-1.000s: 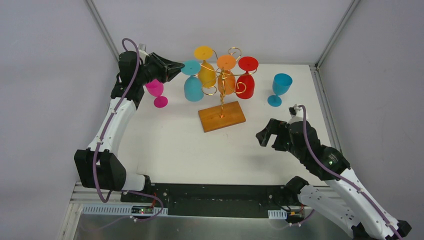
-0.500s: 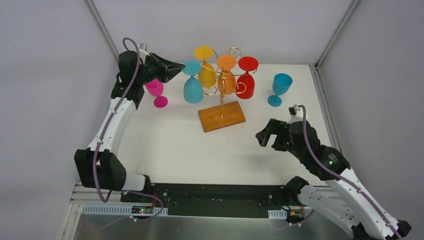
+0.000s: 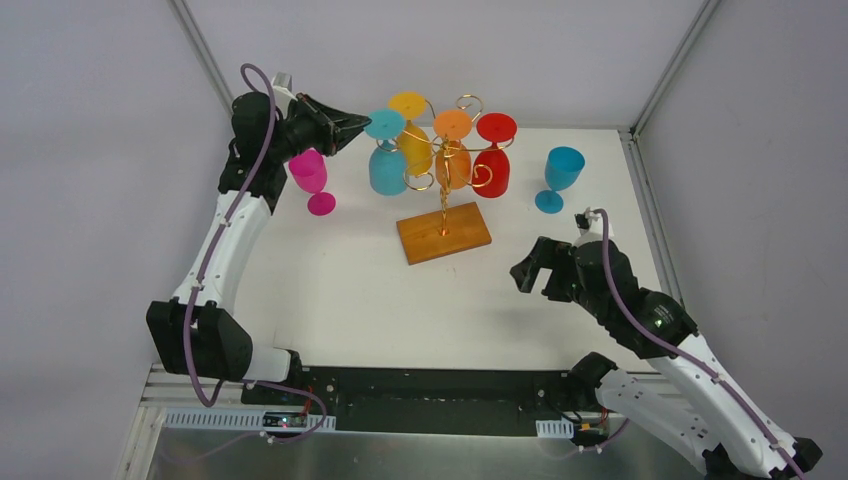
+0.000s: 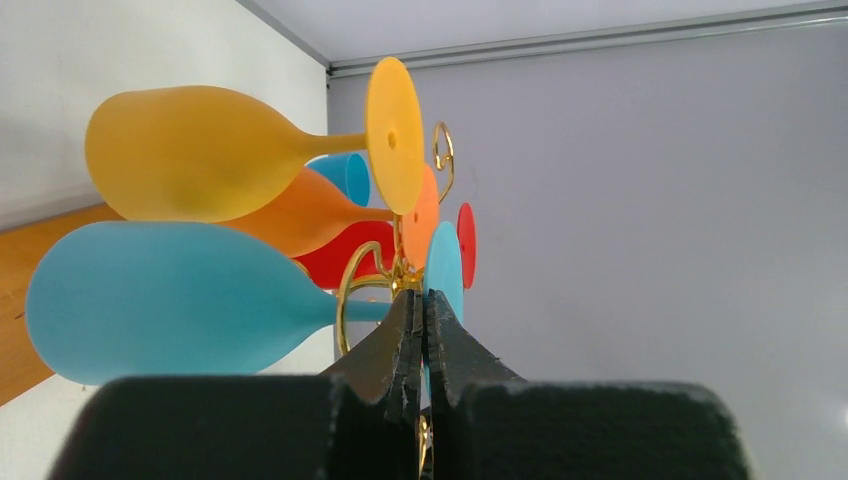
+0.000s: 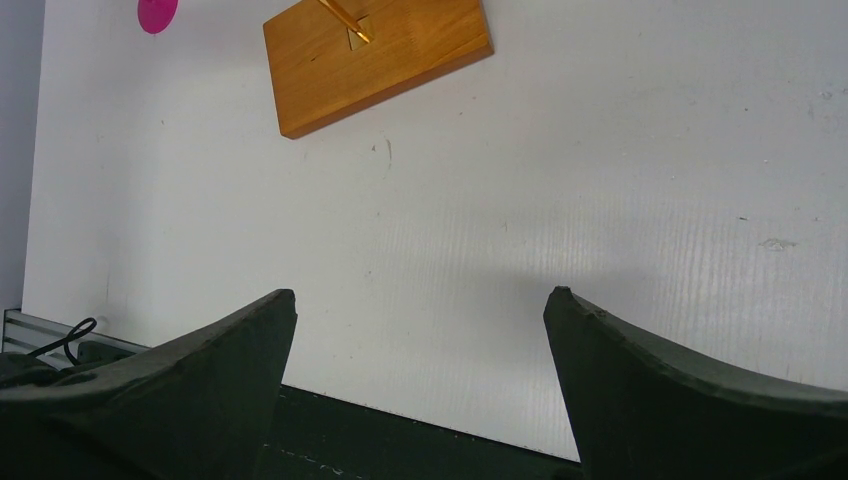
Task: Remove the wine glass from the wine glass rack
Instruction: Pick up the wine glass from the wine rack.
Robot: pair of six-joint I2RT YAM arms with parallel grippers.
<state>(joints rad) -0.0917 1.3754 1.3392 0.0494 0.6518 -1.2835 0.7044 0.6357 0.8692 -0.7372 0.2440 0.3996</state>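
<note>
The wine glass rack [image 3: 441, 150] is a gold wire stand on a brown wooden base [image 3: 443, 232]. Light blue [image 3: 387, 168], yellow [image 3: 413, 145], orange [image 3: 453, 160] and red [image 3: 491, 165] wine glasses hang from it upside down. My left gripper [image 3: 362, 125] is at the rack's left side, shut on the edge of the light blue glass's foot. In the left wrist view the gripper [image 4: 422, 295] pinches that foot, with the bowl [image 4: 170, 315] to the left. My right gripper [image 3: 528, 272] is open and empty above the table, right of the base [image 5: 375, 60].
A pink wine glass [image 3: 313, 180] stands upright on the table under my left arm. A blue wine glass [image 3: 560, 175] stands upright at the back right. Grey walls with metal corner posts close in the white table.
My left gripper has risen slightly with the light blue glass's foot, and the glass has lifted a little on its scroll arm. The right arm has barely moved.
</note>
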